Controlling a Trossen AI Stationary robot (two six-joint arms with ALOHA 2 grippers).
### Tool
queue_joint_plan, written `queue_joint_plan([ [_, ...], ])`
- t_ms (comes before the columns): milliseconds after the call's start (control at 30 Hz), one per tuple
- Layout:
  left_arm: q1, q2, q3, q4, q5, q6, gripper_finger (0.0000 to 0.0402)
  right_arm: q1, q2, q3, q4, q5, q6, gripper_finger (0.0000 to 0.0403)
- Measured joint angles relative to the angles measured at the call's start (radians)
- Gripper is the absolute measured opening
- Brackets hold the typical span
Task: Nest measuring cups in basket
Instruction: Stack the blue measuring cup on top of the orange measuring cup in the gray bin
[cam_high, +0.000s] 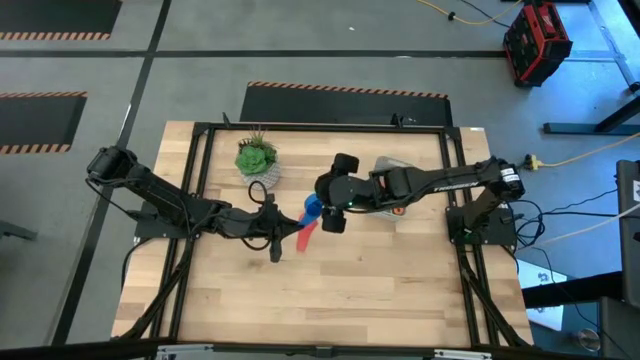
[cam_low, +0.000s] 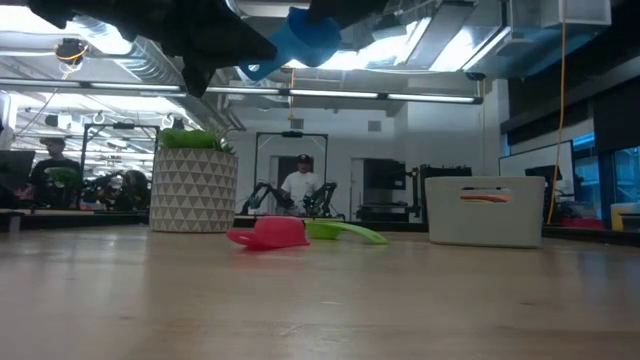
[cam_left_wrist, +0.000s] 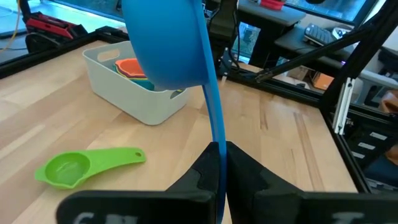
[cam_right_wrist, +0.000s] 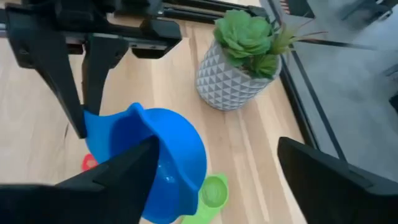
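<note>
Left gripper (cam_left_wrist: 219, 163) is clamped on the thin handle of the blue cup (cam_left_wrist: 168, 43), holding it up off the table above mid-table; the bowl is raised, handle running down between the fingers. Right gripper (cam_right_wrist: 214, 177) has its fingers spread wide, one finger against the blue cup's bowl, the other well apart from it; not closed on anything.

Count on the table: two loose cups. The red cup (cam_low: 268, 234) and green cup (cam_low: 345, 232) lie side by side on the wood, below the raised blue one. In the high view only the red cup shows clearly there; the green one is hidden under the arms.

Farther back: one basket (cam_left_wrist: 134, 93), near the table's right edge behind the right arm. The left wrist view looks into it: an orange cup (cam_left_wrist: 130, 67) on top, a teal edge and a bit of yellow beneath, nested. The low view shows only an orange strip through the basket's handle slot.

One plant (cam_right_wrist: 245, 59) in a white patterned pot, at the back left of the table.

Beyond the table, low view only: one person standing in the room, another at far left.
</note>
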Motion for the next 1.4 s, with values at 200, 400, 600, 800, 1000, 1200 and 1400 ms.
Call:
queue_joint_plan([
  [200,0.0,0.0,0.0,0.001,0.0,0.0,0.0008,0.0,0.0,0.0,-0.001,0.0,0.001,0.0251],
  [400,0.0,0.0,0.0,0.002,-0.001,-0.001,0.0006,-0.003,0.004,0.0,-0.01,-0.002,0.002,0.0173],
  [600,0.0,0.0,0.0,0.001,-0.002,-0.001,0.0007,-0.003,0.015,0.0,-0.009,-0.004,0.003,0.0103],
  [800,0.0,0.0,0.0,0.001,-0.005,-0.002,0.0005,-0.003,0.021,0.0,-0.02,-0.022,-0.015,0.004],
  [1000,-0.001,0.0,0.0,0.0,-0.008,0.001,0.0018,-0.003,0.021,0.0,-0.021,-0.024,-0.022,0.0038],
  [1200,-0.001,0.0,0.0,0.0,-0.008,0.003,0.0048,-0.004,0.015,0.0,-0.017,-0.028,0.01,0.0048],
  [1400,0.0,0.0,0.0,-0.002,-0.009,0.002,0.0081,-0.008,-0.015,0.0,-0.1,-0.034,0.007,0.0039],
])
